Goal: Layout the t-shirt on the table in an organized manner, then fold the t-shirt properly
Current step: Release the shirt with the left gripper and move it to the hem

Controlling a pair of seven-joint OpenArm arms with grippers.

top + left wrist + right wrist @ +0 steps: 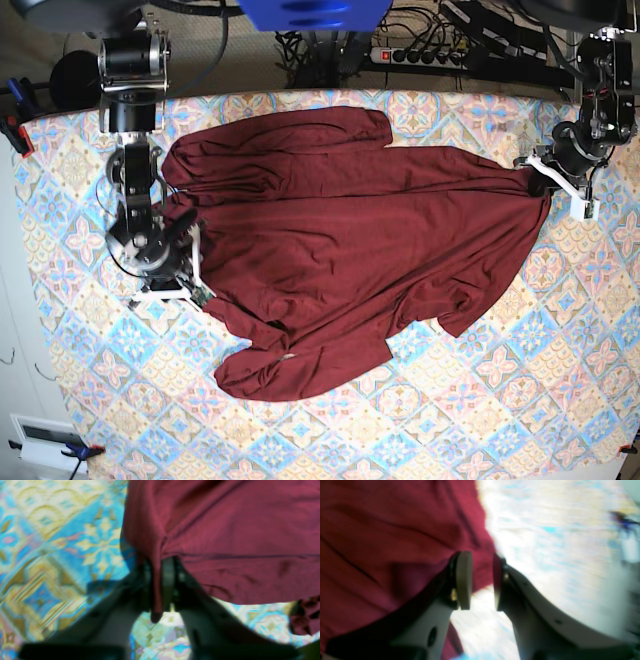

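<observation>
Dark left gripper [160, 585] jaws are nearly closed on a pinched edge of the plain maroon knit t-shirt [225, 542]; right gripper [482, 580] stands part-open above the cloth, gripping nothing. Spreading step judged; further outward tension is called for over the pastel diamond-tiled table [560, 380].

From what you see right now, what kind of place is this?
Probably a robot lab or test bench, not a home. A table under patterned cloth has two robot arms mounted at its far edge, a power strip and cables behind them, and clamps holding the cloth. A t-shirt lies spread on it.
</observation>
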